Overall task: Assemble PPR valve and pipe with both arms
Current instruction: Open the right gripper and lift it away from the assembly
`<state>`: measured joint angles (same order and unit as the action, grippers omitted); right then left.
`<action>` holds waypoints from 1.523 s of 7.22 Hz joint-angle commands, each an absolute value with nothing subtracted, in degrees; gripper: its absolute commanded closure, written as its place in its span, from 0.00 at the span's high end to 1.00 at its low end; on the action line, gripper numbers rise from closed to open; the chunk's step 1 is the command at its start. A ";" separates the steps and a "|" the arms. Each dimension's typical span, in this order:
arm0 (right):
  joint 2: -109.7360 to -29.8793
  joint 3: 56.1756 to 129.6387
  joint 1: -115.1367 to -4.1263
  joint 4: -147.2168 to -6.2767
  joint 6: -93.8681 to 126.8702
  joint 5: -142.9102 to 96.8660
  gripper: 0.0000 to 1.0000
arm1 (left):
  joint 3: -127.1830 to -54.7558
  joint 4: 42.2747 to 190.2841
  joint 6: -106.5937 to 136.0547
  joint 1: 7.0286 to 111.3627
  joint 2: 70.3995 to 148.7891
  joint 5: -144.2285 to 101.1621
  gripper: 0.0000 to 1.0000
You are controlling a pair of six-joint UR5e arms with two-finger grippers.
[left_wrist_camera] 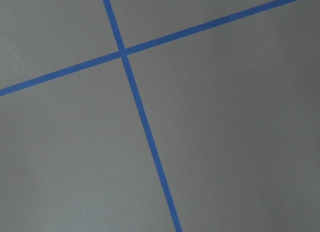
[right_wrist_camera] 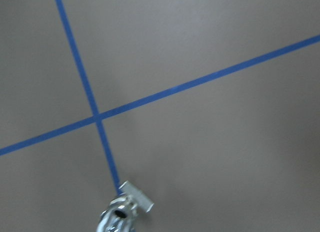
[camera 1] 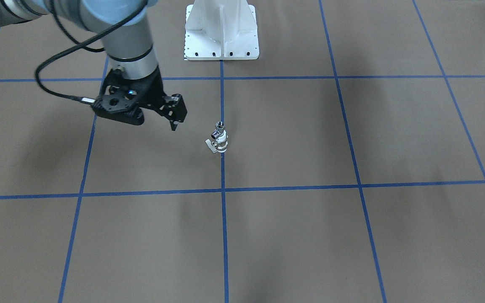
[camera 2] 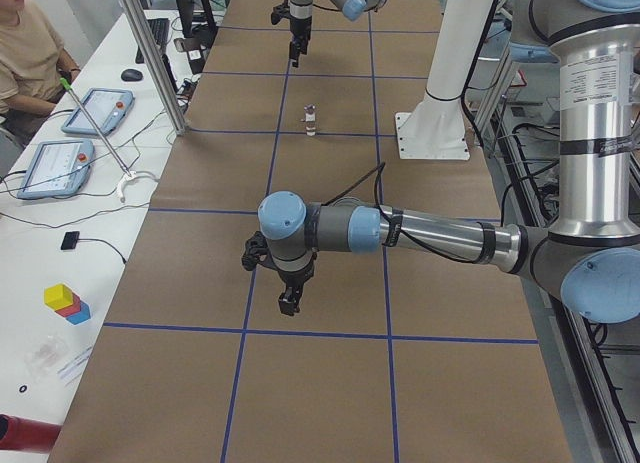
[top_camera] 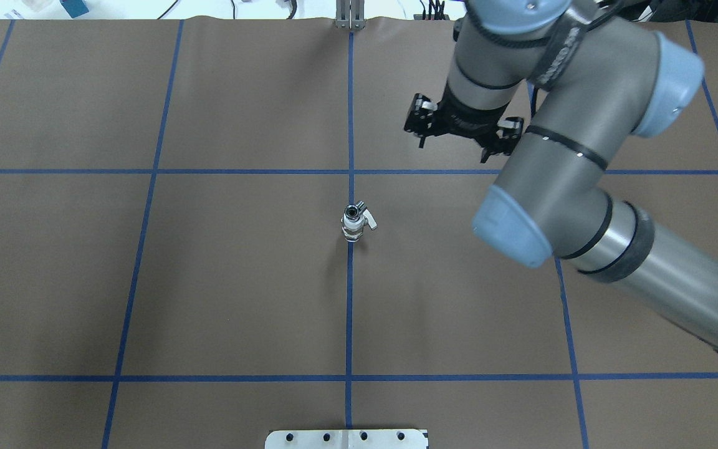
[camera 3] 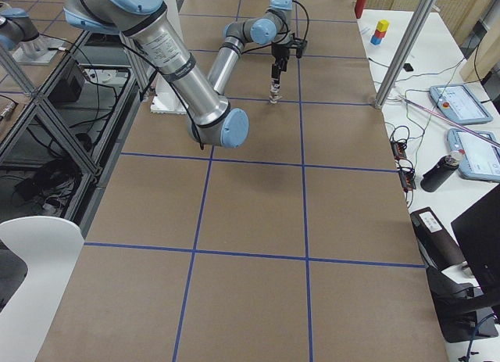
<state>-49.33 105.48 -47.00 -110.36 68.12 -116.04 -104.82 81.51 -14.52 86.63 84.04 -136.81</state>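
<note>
The white PPR valve (camera 1: 221, 142) stands upright on the centre blue line, with the chrome pipe (camera 1: 218, 128) fitted on its top. Both show from above in the overhead view, valve (top_camera: 353, 229) and pipe (top_camera: 351, 212). The right wrist view catches the pipe's chrome end (right_wrist_camera: 116, 219) at its bottom edge. My right gripper (camera 1: 177, 124) hovers beside the assembly and holds nothing; its fingers are wide apart. It also shows in the overhead view (top_camera: 420, 134). My left gripper (camera 2: 289, 305) hangs over the table's left end, far from the valve; it is open.
The white pedestal base (camera 1: 221, 33) stands behind the assembly. Blue tape lines (camera 1: 222, 189) grid the brown table. A person (camera 2: 25, 53) sits at a side desk with tablets (camera 2: 50, 163) and coloured blocks (camera 2: 62, 301). Aluminium posts (camera 2: 150, 53) stand at the table's far edge.
</note>
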 commanded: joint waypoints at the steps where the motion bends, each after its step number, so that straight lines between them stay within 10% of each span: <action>1: -58.23 105.91 -59.62 -110.30 45.12 -121.98 1.00 | -104.60 81.13 -14.24 86.66 84.02 -136.85 1.00; 11: -96.40 102.13 -83.66 -97.82 2.81 -124.63 1.00 | -106.08 81.39 -14.77 86.92 82.53 -136.58 1.00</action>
